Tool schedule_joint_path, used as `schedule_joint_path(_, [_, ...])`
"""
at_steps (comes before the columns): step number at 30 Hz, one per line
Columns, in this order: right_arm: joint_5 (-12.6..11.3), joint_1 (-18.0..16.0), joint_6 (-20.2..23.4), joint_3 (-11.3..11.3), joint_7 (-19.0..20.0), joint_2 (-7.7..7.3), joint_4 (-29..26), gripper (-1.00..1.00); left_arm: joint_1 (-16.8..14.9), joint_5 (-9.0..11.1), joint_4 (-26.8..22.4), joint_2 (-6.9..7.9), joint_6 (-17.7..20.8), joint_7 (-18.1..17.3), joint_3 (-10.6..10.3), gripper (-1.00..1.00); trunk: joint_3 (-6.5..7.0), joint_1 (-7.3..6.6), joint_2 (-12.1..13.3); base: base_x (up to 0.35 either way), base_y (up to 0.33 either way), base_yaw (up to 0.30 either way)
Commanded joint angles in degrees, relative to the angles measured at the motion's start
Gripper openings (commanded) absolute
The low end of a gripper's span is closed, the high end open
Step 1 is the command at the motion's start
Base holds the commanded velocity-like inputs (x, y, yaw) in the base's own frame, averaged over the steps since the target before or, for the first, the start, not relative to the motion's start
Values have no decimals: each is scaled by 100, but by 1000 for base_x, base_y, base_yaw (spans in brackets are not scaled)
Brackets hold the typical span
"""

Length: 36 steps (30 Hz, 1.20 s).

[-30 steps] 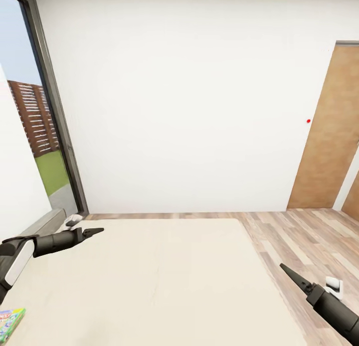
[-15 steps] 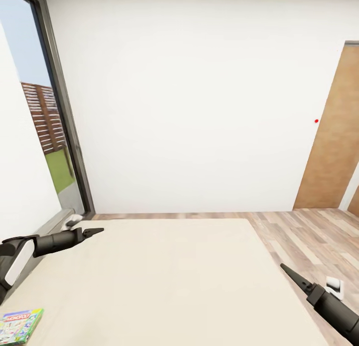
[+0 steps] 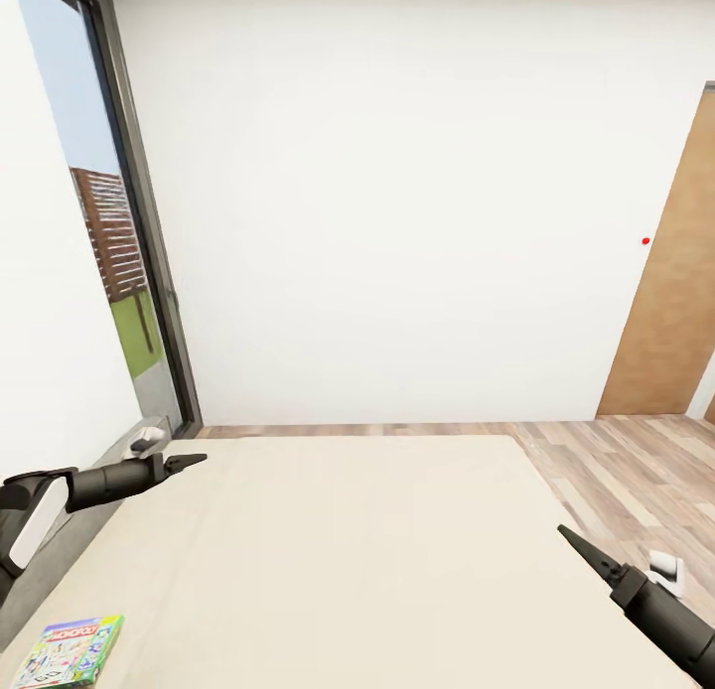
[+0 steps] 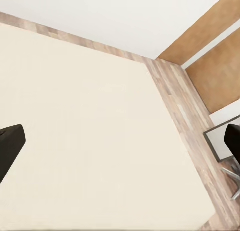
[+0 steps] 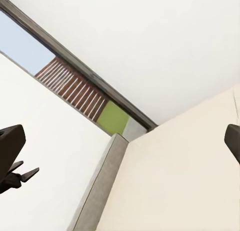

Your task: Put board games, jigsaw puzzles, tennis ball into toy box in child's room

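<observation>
So far 1 game [image 3: 68,650], the green Monopoly box, lies flat on the bed [image 3: 338,550], near the bed's left edge and close to the robot. Its long axis runs from the near left toward the far right, slightly skewed to the bed's edge, and its printed lid faces up with the title along the far end. Judging from this, the game has not yet been picked up, so at least that step is left. The second bed game, the toy box, puzzles and ball cannot be judged here.

The left end effector [image 3: 189,461] hovers over the bed's left side, well beyond the game and apart from it, pointing toward the bed's middle. Its fingertips look close together in the head view, while its wrist view has dark fingers [image 4: 9,147] at opposite margins; whether it is wide or narrow cannot be told. It holds nothing visible. The right end effector [image 3: 571,540] hangs over the bed's right edge, empty as well, its opening equally unclear. Beyond are a window [image 3: 104,262], a white wall, a door [image 3: 670,302] and plank floor [image 3: 616,461].
</observation>
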Motion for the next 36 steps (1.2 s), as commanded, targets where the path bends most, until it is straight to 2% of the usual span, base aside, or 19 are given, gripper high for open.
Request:
schedule_joint_path(1, [-25,2,35,-1,-2,2,-4,100,0,13,4,0,28,-10,3,100,-1,2,-3,0,288,0])
schedule_joint_path(36, [-23,2,35,8,-2,5,-4,100,0,13,6,-3,27,9,-3,100,-1,2,-3,0,288,0])
